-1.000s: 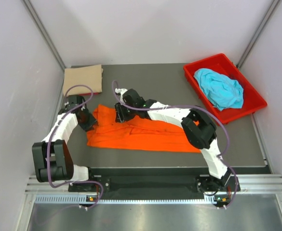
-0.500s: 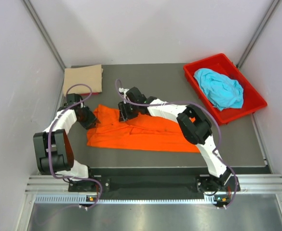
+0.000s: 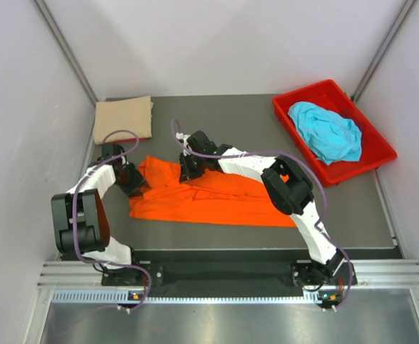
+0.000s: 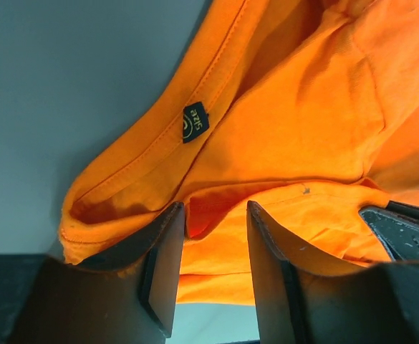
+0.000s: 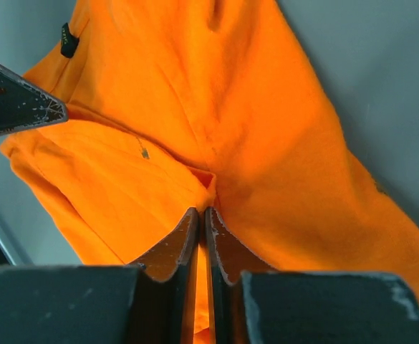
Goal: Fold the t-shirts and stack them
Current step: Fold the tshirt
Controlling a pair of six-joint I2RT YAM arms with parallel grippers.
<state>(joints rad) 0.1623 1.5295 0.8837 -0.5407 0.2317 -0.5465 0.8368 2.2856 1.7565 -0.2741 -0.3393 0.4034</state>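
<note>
The bright orange t-shirt (image 3: 216, 201) lies spread lengthwise on the dark table, bunched at its left end. My left gripper (image 3: 137, 183) is at that left end, open, with its jaws on either side of a fold near the collar (image 4: 215, 215); the black neck label (image 4: 195, 122) shows just beyond. My right gripper (image 3: 188, 172) is shut on a pinched ridge of the orange shirt (image 5: 202, 213) a little to the right. The tan t-shirt (image 3: 123, 118) lies folded at the far left corner. The turquoise t-shirt (image 3: 327, 132) lies crumpled in the bin.
The red plastic bin (image 3: 370, 166) stands at the far right of the table. Grey walls close in on the left, back and right. The two grippers are close together; the left one's finger (image 5: 16, 100) shows in the right wrist view.
The right arm's elbow has shifted slightly left and farther in, and its gripper has come down and shut on the shirt. The left gripper has come down slightly at the shirt's left end.
</note>
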